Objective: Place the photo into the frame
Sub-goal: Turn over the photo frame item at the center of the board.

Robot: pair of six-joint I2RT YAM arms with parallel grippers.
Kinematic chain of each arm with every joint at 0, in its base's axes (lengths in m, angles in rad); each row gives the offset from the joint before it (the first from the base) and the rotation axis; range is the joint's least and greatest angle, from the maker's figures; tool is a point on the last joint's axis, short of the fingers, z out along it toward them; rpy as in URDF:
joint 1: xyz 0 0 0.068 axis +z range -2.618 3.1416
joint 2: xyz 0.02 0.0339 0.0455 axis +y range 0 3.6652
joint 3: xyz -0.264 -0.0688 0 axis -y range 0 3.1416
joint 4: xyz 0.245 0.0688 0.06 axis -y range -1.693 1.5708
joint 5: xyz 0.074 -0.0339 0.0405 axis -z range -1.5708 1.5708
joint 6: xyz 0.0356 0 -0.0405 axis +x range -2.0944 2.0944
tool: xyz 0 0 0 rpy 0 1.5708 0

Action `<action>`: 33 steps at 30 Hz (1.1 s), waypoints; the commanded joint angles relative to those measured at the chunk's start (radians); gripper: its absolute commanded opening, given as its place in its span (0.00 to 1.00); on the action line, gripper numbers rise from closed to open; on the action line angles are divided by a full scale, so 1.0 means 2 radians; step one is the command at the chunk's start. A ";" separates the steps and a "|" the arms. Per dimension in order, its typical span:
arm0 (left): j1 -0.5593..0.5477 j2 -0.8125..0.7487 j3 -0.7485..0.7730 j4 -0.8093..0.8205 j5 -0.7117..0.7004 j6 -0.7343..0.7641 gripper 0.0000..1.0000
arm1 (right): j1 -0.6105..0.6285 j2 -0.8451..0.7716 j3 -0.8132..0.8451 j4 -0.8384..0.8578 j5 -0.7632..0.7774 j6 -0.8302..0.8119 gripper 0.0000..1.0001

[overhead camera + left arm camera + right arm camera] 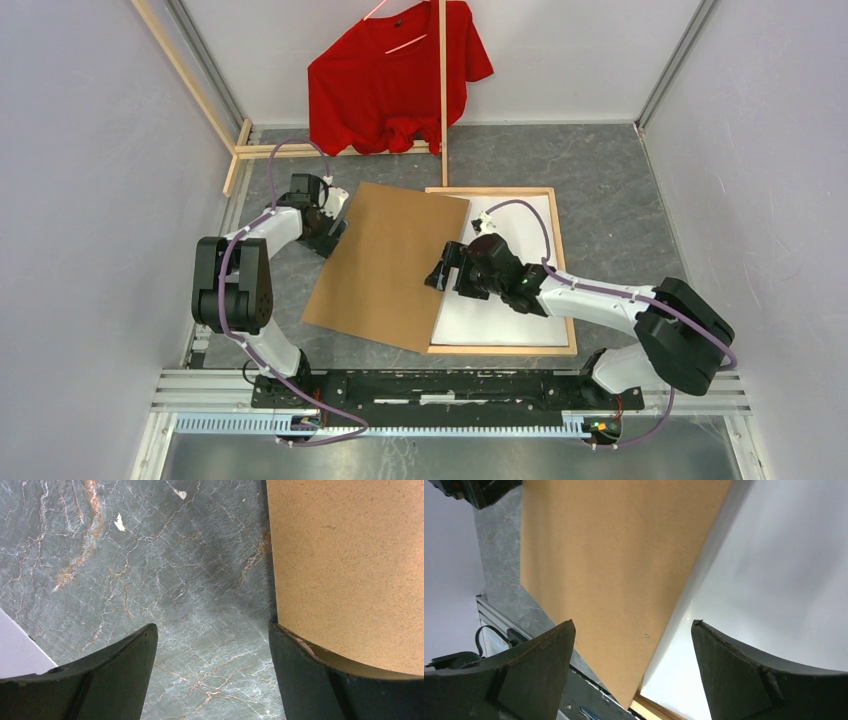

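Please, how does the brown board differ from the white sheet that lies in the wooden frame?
Colour: the brown board is plain tan, while the white sheet is white. Pose: the board lies askew, mostly on the table, with its right edge over the frame; the sheet sits square inside the frame. Both are flat, plain rectangles.

"What sort of place is this?"

"A robot lab cell. Plain white panel walls (90, 200) in aluminium posts (678, 62) box in a grey marble-patterned table (620, 170). A left arm (245, 280) and a right arm (620, 300) are bolted to a metal rail (200, 385) along its near edge."

"Anything homely?"

"Only a red T-shirt (390, 80) hung at the far edge."
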 commanded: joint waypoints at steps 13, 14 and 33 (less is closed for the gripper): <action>-0.009 0.023 -0.029 -0.061 0.013 -0.028 0.89 | -0.009 0.047 -0.011 0.061 -0.031 0.019 0.83; -0.009 0.024 -0.029 -0.061 0.014 -0.028 0.89 | -0.009 0.050 -0.011 0.065 -0.034 0.020 0.83; -0.010 0.032 -0.032 -0.068 0.032 -0.018 0.89 | -0.010 0.072 -0.011 0.139 -0.074 0.058 0.72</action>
